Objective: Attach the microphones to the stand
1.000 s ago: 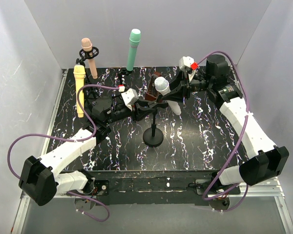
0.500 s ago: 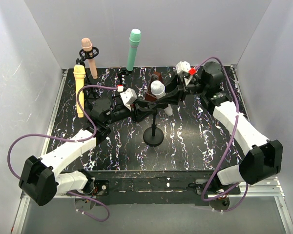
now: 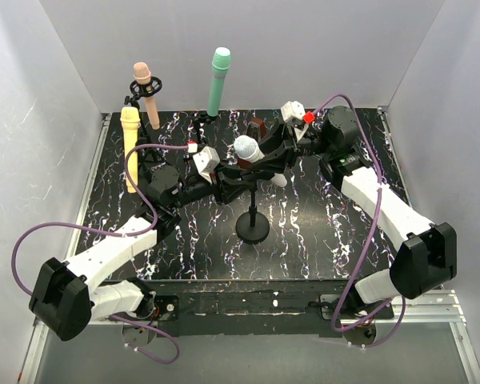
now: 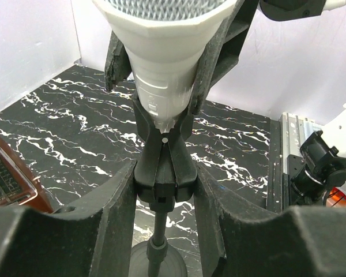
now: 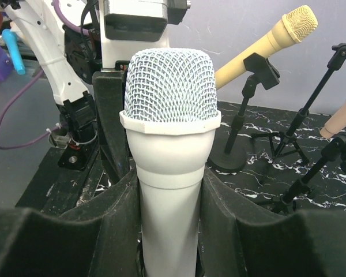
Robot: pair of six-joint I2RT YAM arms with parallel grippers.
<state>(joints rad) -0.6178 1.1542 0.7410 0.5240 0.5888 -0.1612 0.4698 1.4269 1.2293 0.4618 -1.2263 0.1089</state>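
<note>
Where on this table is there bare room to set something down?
Bare table: front right, between the stand base and the right arm, and front left, between that base and the left arm. Crowded: the back left around the yellow microphone and pink microphone, and the middle around the white microphone.

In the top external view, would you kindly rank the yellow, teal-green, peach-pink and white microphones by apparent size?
1. yellow microphone, longest.
2. teal-green microphone and peach-pink microphone look alike.
3. white microphone, foreshortened and partly hidden, so unsure.
</note>
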